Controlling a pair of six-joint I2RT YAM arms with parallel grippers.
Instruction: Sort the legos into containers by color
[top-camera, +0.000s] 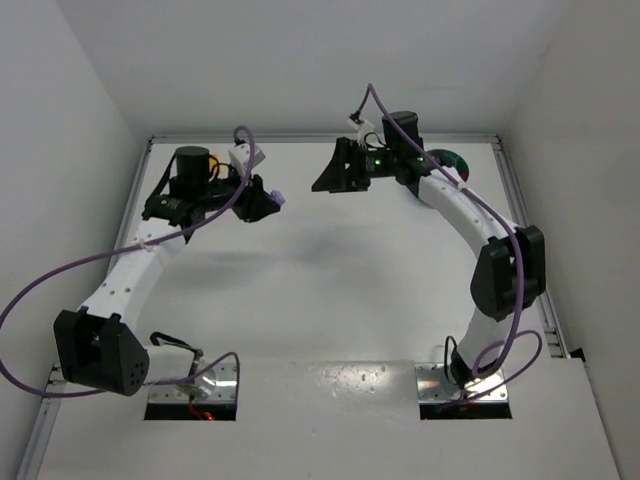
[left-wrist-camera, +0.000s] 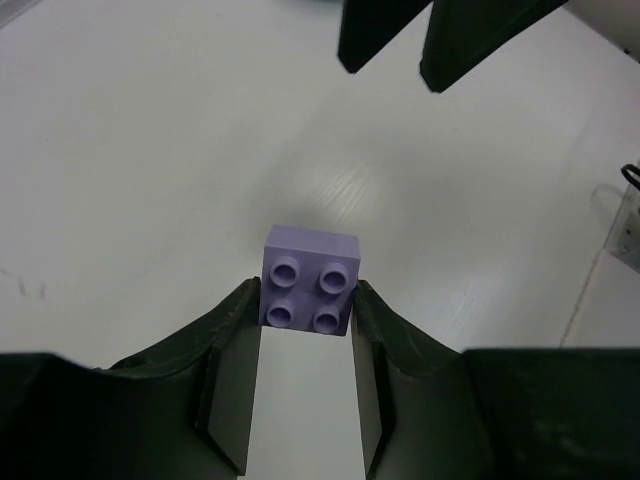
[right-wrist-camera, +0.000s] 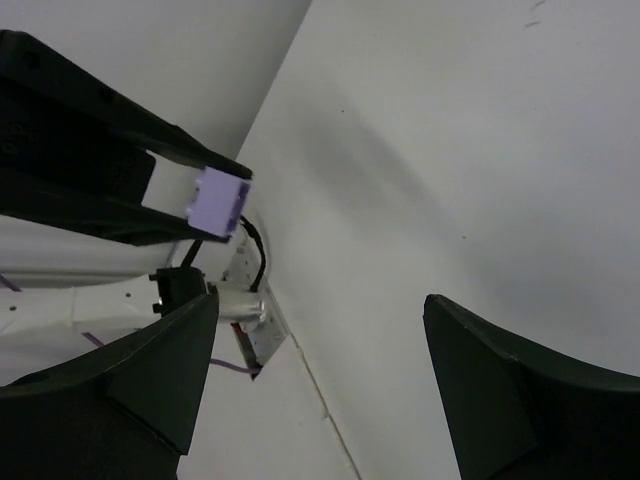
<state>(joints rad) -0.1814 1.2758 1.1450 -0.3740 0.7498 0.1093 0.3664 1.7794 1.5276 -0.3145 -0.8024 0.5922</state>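
Note:
A pale purple lego (left-wrist-camera: 310, 275) with four studs is pinched at the tips of my left gripper (left-wrist-camera: 305, 296), which is shut on it and holds it above the white table. From above, the brick (top-camera: 277, 198) sticks out of the left gripper (top-camera: 270, 200) at the back left. My right gripper (top-camera: 325, 178) hovers at the back centre, facing the left one, open and empty. In the right wrist view its jaws (right-wrist-camera: 320, 315) stand wide apart, and the purple brick (right-wrist-camera: 220, 200) shows beyond them. The teal container (top-camera: 456, 163) peeks out behind the right arm, mostly hidden.
White walls close in the table on the left, back and right. A metal rail (top-camera: 525, 215) runs along the right edge. Purple cables (top-camera: 60, 275) loop off both arms. Two base plates (top-camera: 465, 385) sit at the near edge.

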